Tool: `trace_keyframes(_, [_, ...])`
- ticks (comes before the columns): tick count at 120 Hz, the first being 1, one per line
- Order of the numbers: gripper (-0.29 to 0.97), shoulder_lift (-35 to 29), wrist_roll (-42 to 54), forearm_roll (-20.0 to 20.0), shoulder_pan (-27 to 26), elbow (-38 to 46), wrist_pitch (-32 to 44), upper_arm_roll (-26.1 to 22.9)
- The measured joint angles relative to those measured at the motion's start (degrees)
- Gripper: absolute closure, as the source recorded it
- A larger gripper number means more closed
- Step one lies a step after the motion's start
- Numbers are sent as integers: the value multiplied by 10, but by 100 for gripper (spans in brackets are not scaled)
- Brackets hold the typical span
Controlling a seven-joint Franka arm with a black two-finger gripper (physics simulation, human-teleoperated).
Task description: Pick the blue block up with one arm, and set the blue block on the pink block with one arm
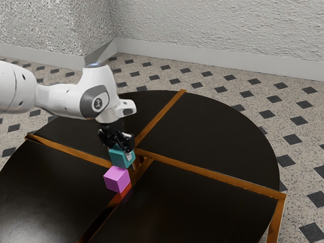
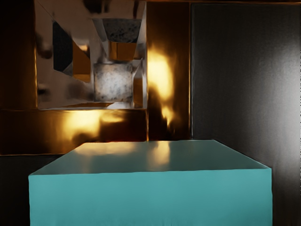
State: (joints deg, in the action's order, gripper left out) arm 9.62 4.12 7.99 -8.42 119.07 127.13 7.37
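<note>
— Gripping tight: the end effector (image 1: 120, 150) is clamped on the blue block (image 1: 122, 158) from two sides, so it hangs clear of the table (image 1: 212, 131).
— And the pink block (image 1: 116, 180)?
— On the table just below, a touch nearer and toward the exterior view's left. The blue one doesn't look centred over it. Whether they touch, I can't tell.
— Why carry it up there?
— My guess: so it can come down from above without shoving the pink block aside. From the wrist, the blue block (image 2: 150, 188) sits right under the hand, with the brass divider (image 2: 169, 70) beyond it.
</note>
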Motion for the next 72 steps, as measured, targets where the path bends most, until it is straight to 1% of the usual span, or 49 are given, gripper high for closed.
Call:
trace_keyframes(15, [32,-38,-3,-13,0,41,41,0])
trace_keyframes(35, [31,-68,-5,-23,1,86,65,0])
trace_keyframes(72, [31,-89,-6,-32,15,110,50,7])
